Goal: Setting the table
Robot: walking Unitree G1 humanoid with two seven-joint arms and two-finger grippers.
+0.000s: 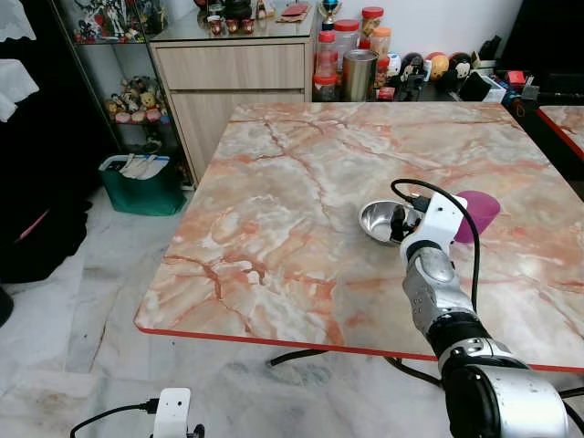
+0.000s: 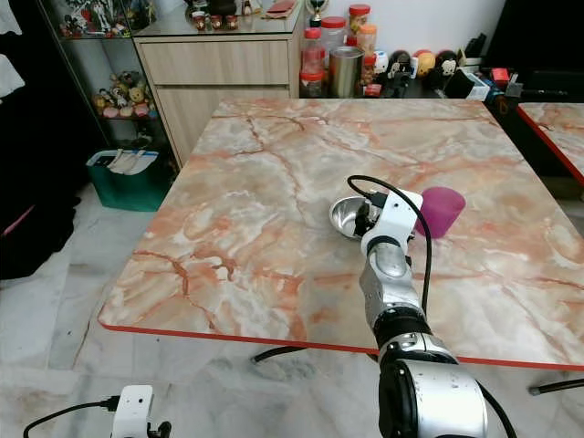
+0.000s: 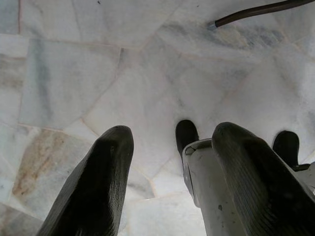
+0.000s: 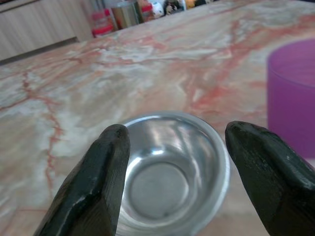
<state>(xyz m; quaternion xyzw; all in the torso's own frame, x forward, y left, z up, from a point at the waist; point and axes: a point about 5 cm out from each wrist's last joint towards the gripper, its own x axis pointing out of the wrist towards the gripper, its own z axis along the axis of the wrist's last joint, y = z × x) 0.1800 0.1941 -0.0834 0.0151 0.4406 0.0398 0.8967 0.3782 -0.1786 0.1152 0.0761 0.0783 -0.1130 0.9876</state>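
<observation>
A small steel bowl (image 1: pixel 377 220) sits on the marble table (image 1: pixel 274 173), right of its middle. Just to the bowl's right stands a purple cup (image 1: pixel 478 213), close to it but apart. My right gripper (image 4: pixel 178 132) is open at the bowl's near side, low over the tabletop. One finger stands on each side of the bowl (image 4: pixel 165 172), and I cannot tell if they touch it. The purple cup (image 4: pixel 294 93) rises beside one finger. My left gripper (image 3: pixel 172 132) hangs open over the marble floor, holding nothing.
The table's red front edge (image 1: pixel 301 342) is near me. Behind the table stand a wooden cabinet (image 1: pixel 233 78), jars and a steel canister (image 1: pixel 359 75). A green bin (image 1: pixel 141 185) sits on the floor at the left. A black table leg (image 3: pixel 256 11) crosses the floor.
</observation>
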